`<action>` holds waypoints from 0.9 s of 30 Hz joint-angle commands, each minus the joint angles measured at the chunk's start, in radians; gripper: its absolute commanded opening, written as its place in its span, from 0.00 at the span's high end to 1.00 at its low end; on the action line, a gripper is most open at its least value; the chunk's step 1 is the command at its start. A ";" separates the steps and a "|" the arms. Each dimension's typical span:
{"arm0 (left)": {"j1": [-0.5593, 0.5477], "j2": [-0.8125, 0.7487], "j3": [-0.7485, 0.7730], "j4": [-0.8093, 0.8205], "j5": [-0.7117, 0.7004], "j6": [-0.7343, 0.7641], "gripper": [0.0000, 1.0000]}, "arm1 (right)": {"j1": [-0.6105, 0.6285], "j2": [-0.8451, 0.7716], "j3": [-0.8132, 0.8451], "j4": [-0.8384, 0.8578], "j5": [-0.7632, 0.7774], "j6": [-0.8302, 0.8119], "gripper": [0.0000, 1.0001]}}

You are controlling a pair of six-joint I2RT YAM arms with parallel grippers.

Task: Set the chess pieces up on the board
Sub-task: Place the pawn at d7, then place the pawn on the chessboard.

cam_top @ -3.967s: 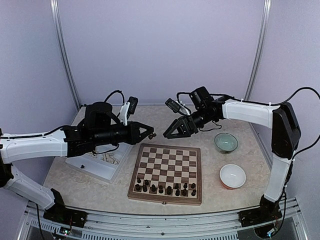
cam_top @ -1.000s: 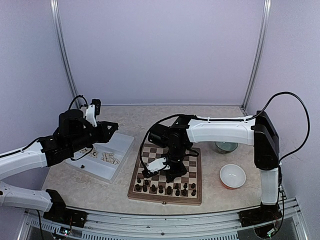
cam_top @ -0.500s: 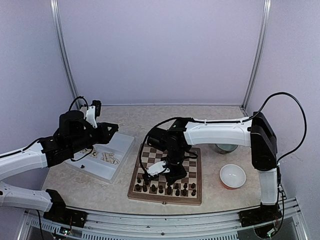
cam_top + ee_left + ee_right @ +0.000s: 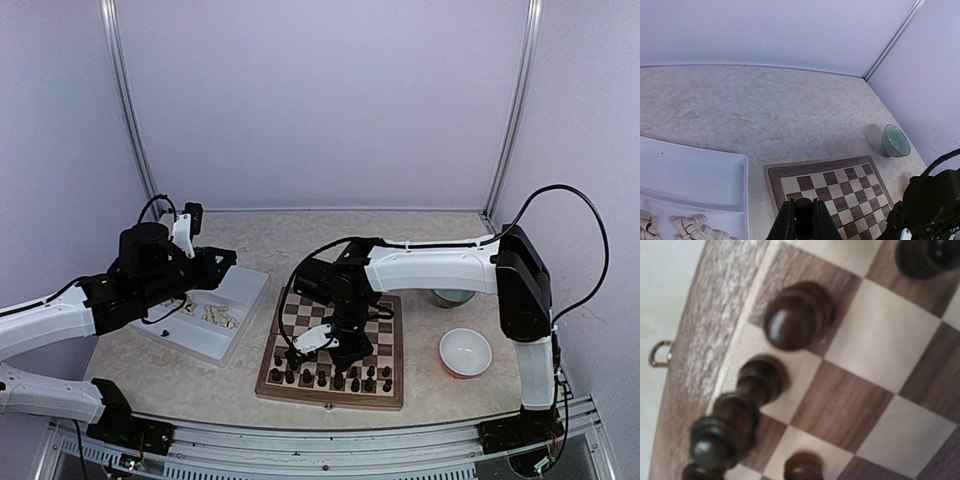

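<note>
The board lies at the table's middle, with dark chess pieces in its two near rows. My right gripper is low over those rows. Its wrist view shows only dark pieces close up on the checks and the board's border, not its fingers. My left gripper hovers over the white tray's far edge. In its wrist view it is shut on a dark chess piece, above the board's left border.
The white tray left of the board holds pale cream pieces, also seen in the left wrist view. A teal bowl and a white bowl stand right of the board. A clasp is on the board's edge.
The left arm has pulled back left over the tray, still holding its dark piece. The right arm has come down onto the board and edged toward the near rows.
</note>
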 commanded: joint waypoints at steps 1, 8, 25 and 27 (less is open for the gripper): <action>0.008 -0.006 -0.011 0.019 0.016 0.005 0.99 | 0.016 0.014 0.003 -0.013 -0.020 -0.003 0.81; 0.010 0.006 -0.008 0.015 0.030 -0.002 0.99 | 0.005 -0.033 0.020 -0.018 -0.039 -0.019 0.59; -0.113 0.202 -0.079 0.303 0.054 0.089 0.99 | -0.281 -0.266 -0.038 0.090 -0.182 0.003 0.56; -0.138 0.243 -0.082 0.346 0.043 0.123 0.99 | -0.315 -0.304 -0.095 0.140 -0.202 0.025 0.56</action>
